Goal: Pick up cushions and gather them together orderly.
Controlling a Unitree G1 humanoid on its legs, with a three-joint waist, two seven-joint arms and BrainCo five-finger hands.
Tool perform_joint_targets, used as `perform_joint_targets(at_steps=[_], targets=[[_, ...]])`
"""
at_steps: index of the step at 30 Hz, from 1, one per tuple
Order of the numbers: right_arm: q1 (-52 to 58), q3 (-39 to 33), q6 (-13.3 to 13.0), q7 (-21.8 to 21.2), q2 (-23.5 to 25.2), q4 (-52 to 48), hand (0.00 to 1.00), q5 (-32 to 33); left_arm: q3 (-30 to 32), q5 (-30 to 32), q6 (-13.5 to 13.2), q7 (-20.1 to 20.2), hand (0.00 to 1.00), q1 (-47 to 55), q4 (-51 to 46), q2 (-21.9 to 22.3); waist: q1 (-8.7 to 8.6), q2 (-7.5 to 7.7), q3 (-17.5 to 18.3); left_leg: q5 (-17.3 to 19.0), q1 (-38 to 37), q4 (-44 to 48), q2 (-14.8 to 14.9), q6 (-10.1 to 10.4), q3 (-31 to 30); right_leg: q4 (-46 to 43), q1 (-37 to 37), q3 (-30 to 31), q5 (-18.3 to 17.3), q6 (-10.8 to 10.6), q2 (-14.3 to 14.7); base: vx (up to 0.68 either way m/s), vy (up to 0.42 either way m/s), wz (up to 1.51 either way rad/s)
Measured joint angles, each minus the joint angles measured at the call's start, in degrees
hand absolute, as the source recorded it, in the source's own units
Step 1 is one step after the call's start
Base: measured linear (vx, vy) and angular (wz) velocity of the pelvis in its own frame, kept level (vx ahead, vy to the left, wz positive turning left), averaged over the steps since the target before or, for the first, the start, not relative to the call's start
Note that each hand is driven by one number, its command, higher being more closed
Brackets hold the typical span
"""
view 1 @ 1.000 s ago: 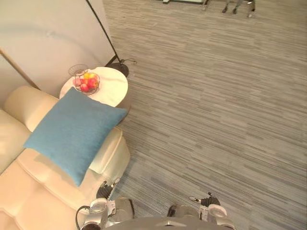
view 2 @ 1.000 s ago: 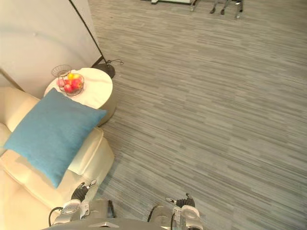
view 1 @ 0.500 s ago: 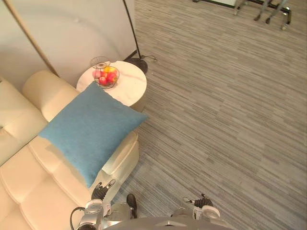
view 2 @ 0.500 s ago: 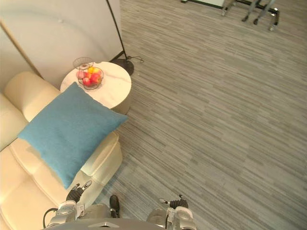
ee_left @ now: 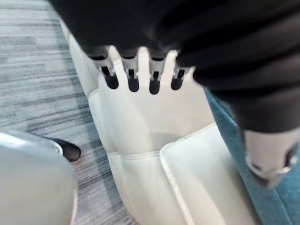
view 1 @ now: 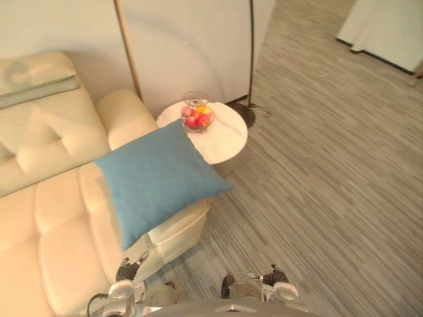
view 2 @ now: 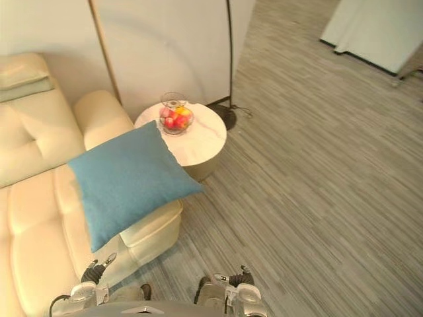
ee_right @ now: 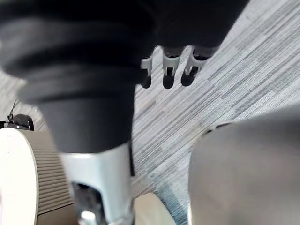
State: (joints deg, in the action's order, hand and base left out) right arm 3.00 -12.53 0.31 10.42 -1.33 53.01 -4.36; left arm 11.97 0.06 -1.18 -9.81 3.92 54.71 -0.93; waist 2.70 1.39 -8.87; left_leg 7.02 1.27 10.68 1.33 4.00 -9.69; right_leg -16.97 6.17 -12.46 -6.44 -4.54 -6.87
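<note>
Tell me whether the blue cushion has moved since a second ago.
No. The blue cushion lies on the sofa arm, top corner beside the fruit bowl on the round table, as before; the camera swung.

Plain teal-blue cushion (view 1: 158, 181) against a cream sofa (view 1: 46, 224), red and yellow fruit (view 1: 197, 119) over the white round table (view 1: 225, 135), grey streaked carpet (view 1: 330, 191).

No legible text, labels, numbers or signs anywhere.
</note>
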Motion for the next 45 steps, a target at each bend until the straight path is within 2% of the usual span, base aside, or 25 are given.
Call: perform_joint_targets(at_steps=[1,4,6,9,10,12,13,14,15,17,19,20,25,29,32,34,37,45], targets=[[0.60,-0.04,-0.08,0.00,0.12,-0.67,0.00,0.01,0.50,0.03,0.00,0.02,0.00,-0.01,0.02,0.63,-0.01,-0.28,0.21,-0.34,0.47,-0.15,0.30,0.04,-0.88,0.00,-0.33,-1.76,-0.67,0.19,0.06,0.15,-0.180,0.86],[1.15,-1.36,-0.06,0.02,1.17,-0.81,0.00,0.02,1.73,0.03,-0.02,-0.08,0.00,-0.39,-0.15,1.04,0.44,0.14,0.56,-2.14,0.84,-2.28,0.65,0.98,-4.02,-1.64,-2.12,-7.29,-2.97,0.60,-0.06,0.15,-0.142,0.99],[1.41,-1.32,-0.07,0.04,1.44,-0.82,0.00,0.02,2.12,0.01,-0.03,-0.31,0.00,-0.39,-0.25,0.83,0.50,1.29,1.08,-4.33,1.91,-3.98,0.86,0.96,-5.67,-2.56,-2.25,-7.65,-2.93,1.48,-0.09,0.20,-0.082,1.23],[1.05,-2.17,-0.09,0.12,2.96,-0.96,0.00,0.06,2.31,-0.17,-0.02,-0.62,0.00,-0.52,-1.01,0.43,0.66,2.30,0.90,-6.37,4.21,-3.79,1.47,0.51,-1.43,-0.49,-3.45,-7.11,-2.67,1.89,-0.10,0.11,0.068,1.06],[0.44,-2.28,-0.22,0.12,3.25,-1.05,0.00,0.23,2.26,-0.93,-0.03,-1.19,0.00,-0.49,-1.49,0.44,1.16,2.71,0.83,-7.88,5.01,-3.96,1.66,-1.04,6.19,0.96,-4.74,-7.52,-2.59,2.02,-0.64,0.01,0.056,0.63],[0.24,-2.34,-0.43,0.14,3.62,-1.03,0.00,0.60,1.63,-1.10,-0.03,-1.37,0.00,-0.48,-1.35,0.21,0.98,2.59,0.86,-6.42,5.05,-3.58,2.49,-3.34,12.92,2.12,-5.49,-8.37,-2.57,2.04,-0.91,-0.02,0.054,0.38],[0.23,-2.30,-0.58,0.12,3.64,-1.01,0.00,0.65,0.99,-1.10,-0.03,-1.43,0.00,-0.91,-1.15,-0.36,0.61,2.39,0.85,-5.25,4.75,-1.53,5.39,-4.08,22.84,3.35,-6.27,-8.70,-2.47,1.85,-1.23,-0.04,0.043,0.17],[0.25,-2.32,-0.57,0.13,3.10,-0.97,0.00,0.67,0.22,-1.09,-0.03,-1.42,0.00,-0.45,-0.85,-0.41,0.31,1.90,0.91,-5.85,4.49,-1.88,5.85,-3.30,25.55,3.44,-6.61,-8.48,-2.49,1.30,-1.25,-0.04,0.046,0.10],[0.34,-2.31,-0.43,0.13,2.88,-0.74,0.00,0.67,-0.39,-1.09,-0.04,-1.43,0.00,-0.45,-0.47,-0.35,0.28,1.80,0.99,-6.35,4.28,-2.82,5.32,-3.07,25.31,3.69,-6.63,-8.12,-2.63,0.95,-1.26,-0.08,0.064,0.03],[1.22,-2.29,-0.33,0.14,2.70,-0.66,0.00,0.69,-2.41,-1.00,-0.02,-1.26,0.00,-0.31,0.53,-1.25,-0.14,1.81,1.61,-9.85,1.68,-9.42,3.18,-3.15,24.58,5.67,-6.68,-6.82,-2.36,0.71,-1.46,-0.03,0.108,0.14],[1.54,-2.58,-0.18,0.17,2.46,-0.51,0.00,1.23,-3.85,-0.95,0.01,-1.05,0.00,-0.30,1.09,-1.83,-1.21,1.77,1.66,-13.10,-0.53,-15.41,1.71,-3.11,23.44,6.89,-7.19,-6.41,-1.83,0.59,-1.48,-0.01,0.105,0.36],[1.65,-3.54,-0.04,0.19,2.43,-0.40,0.00,1.25,-4.37,-0.96,0.05,-1.00,0.00,-0.33,1.26,-2.32,-1.34,1.91,1.67,-13.43,-0.38,-15.61,1.36,-2.93,22.79,7.23,-7.52,-6.37,-1.64,0.37,-1.46,-0.02,0.066,0.29],[1.47,-4.08,0.12,0.23,2.16,-1.64,0.00,1.26,-5.91,-0.95,0.06,-0.87,0.00,-0.26,1.23,-2.98,-1.29,1.32,1.65,-13.25,-2.30,-15.65,0.23,-3.12,22.10,8.66,-10.25,-5.13,-1.15,0.17,-1.44,0.01,0.046,0.11],[1.51,-4.81,0.23,1.20,0.16,-7.75,0.00,1.14,-6.73,-0.94,0.09,-0.48,0.00,-0.13,0.87,-3.58,-1.74,0.37,2.05,-13.15,-2.19,-15.65,0.22,-3.06,22.29,9.08,-10.13,-4.11,-0.96,-0.03,-1.16,0.00,0.009,-0.04],[1.24,-8.63,0.69,2.22,-2.11,-14.14,0.00,0.93,-7.11,-0.95,0.37,-0.13,0.00,0.20,-1.66,-3.93,-2.11,-0.24,2.36,-13.01,-2.05,-15.65,0.32,-2.89,22.34,9.92,-10.13,-4.05,-0.64,-0.12,-0.94,0.00,0.000,0.00],[0.79,-11.20,0.70,2.86,-4.34,-20.83,0.00,-0.38,-7.03,-0.97,0.43,-0.08,0.00,0.20,-6.64,-5.78,-2.58,-0.35,2.37,-13.00,-1.93,-15.65,0.46,-2.88,22.41,10.25,-10.13,-3.95,-0.53,-0.17,-0.77,0.04,-0.005,-0.03],[-0.77,-14.46,0.69,3.90,-7.36,-25.66,0.00,-0.65,-5.06,-0.99,0.28,-0.07,0.00,-0.14,-12.06,-8.43,-3.00,-0.48,2.46,-13.10,-1.85,-15.65,0.48,-3.03,22.66,10.74,-10.16,-3.69,0.07,-0.53,-0.62,0.05,-0.007,-0.05],[-8.14,-14.55,0.97,4.98,-13.69,-27.87,0.00,-0.64,-2.89,-1.30,0.13,-0.27,0.00,-3.77,-16.53,-14.13,-3.37,-0.99,2.40,-13.12,-1.30,-15.65,0.61,-3.01,23.73,11.74,-9.52,-2.56,0.85,-0.24,-0.17,0.03,0.004,-0.08]])
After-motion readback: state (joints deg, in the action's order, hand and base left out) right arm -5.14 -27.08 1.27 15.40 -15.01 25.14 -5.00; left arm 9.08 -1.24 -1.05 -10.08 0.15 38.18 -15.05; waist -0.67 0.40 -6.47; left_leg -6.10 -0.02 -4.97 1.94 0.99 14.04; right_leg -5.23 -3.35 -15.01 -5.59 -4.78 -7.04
